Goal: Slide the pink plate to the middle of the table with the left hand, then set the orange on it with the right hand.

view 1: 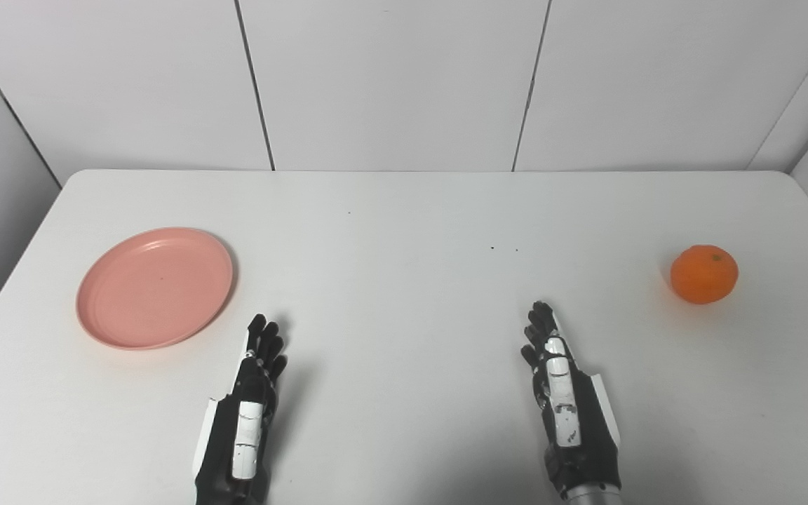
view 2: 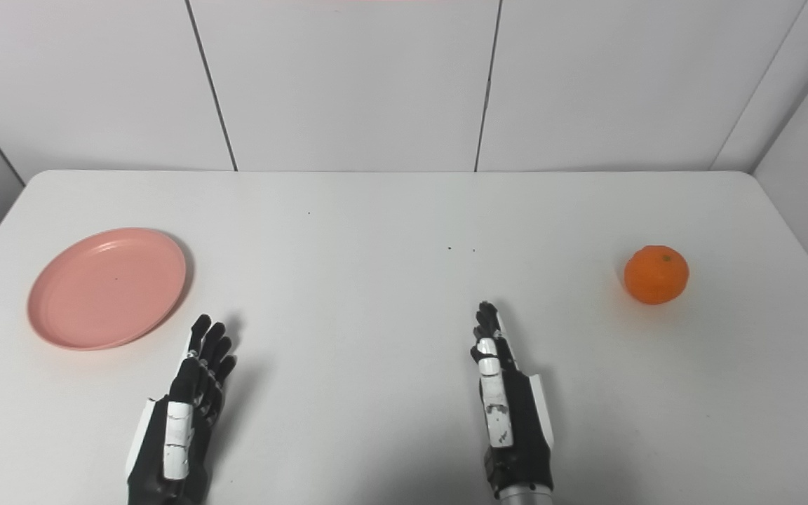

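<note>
the step in hand looks like the first one: getting the left hand (view 1: 246,407) onto the pink plate (view 1: 155,286) and sliding it toward the middle of the table (view 1: 404,210). to do that well, the hand probably wants to come in over the plate's near right rim, press lightly on the rim or the shallow inner face, and drag sideways to the right without tipping the edge up. a flat, steady press should keep the plate from skating away or spinning.

the plate lies flat at the left side of the table, empty, up and to the left of the left hand; its near right rim is close to the fingertips but not touching them. the left hand is edge-on, fingers extended forward and held close together, holding nothing.

the right hand (view 1: 565,407) waits at the right of centre, also edge-on with fingers straight and together, empty. the orange (view 1: 703,273) sits on the table well apart from it, farther out to the right, nearer the table's right edge. the middle of the table between the two hands is where the plate should end up.
</note>
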